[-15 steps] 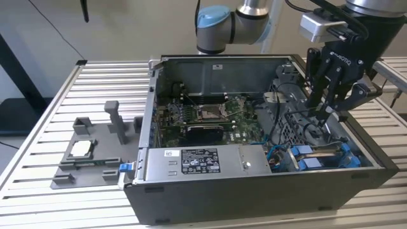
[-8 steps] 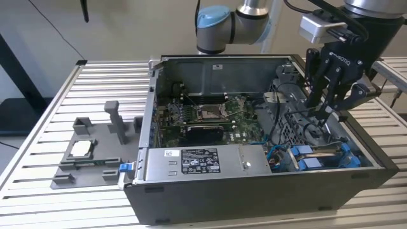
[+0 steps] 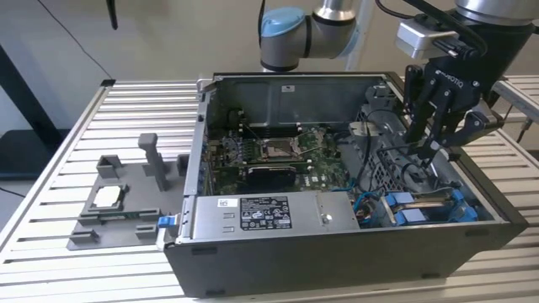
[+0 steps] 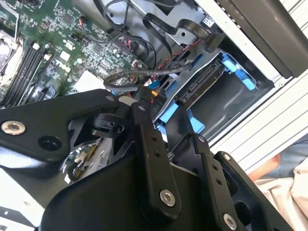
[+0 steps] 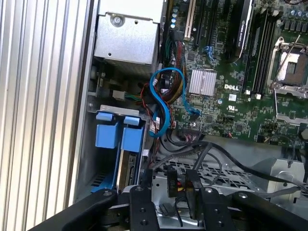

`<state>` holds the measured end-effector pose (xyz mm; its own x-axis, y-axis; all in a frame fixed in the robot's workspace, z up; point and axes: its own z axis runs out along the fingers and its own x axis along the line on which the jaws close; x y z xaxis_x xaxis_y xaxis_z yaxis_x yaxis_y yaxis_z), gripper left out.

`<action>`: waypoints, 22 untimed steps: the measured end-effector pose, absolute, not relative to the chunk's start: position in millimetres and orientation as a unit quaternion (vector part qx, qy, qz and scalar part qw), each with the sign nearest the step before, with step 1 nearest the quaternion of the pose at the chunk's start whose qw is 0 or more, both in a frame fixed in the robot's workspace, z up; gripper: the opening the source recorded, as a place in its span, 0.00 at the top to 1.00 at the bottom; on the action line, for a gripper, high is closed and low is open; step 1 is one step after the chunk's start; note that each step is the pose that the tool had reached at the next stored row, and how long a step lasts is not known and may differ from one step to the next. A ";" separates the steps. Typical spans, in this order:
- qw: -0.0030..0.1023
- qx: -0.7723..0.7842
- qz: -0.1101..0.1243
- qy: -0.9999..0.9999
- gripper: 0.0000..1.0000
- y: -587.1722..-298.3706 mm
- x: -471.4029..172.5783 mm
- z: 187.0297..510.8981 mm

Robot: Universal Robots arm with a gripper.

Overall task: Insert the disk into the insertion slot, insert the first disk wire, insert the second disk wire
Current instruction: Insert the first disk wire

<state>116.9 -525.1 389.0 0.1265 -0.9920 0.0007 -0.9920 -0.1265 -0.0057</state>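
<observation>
Slatted table [image 3: 55, 187]; gripper [image 3: 423, 151] reaches into case [image 3: 337, 260].

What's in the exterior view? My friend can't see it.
A black robot pincer hangs inside an open computer case lying on a slatted metal table, near the blue-fitted drive cage at the exterior view's right. A grey fixture sits at the view's left.

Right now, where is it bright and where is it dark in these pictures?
Exterior view: the slatted table is brightly lit, the computer case shadowy inside around the gripper. First wrist view: the table slats glare pale; the silver heatsink shines. Second wrist view: the gripper's black links look dark against the lit motherboard.
</observation>
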 end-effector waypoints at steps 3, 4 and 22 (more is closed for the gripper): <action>0.002 -0.750 -0.002 0.661 0.59 -525.1 116.9 388.9; 0.002 -0.750 -0.002 0.661 0.62 -525.1 116.9 388.8; 0.002 -0.750 -0.002 0.661 0.81 -525.2 116.9 388.0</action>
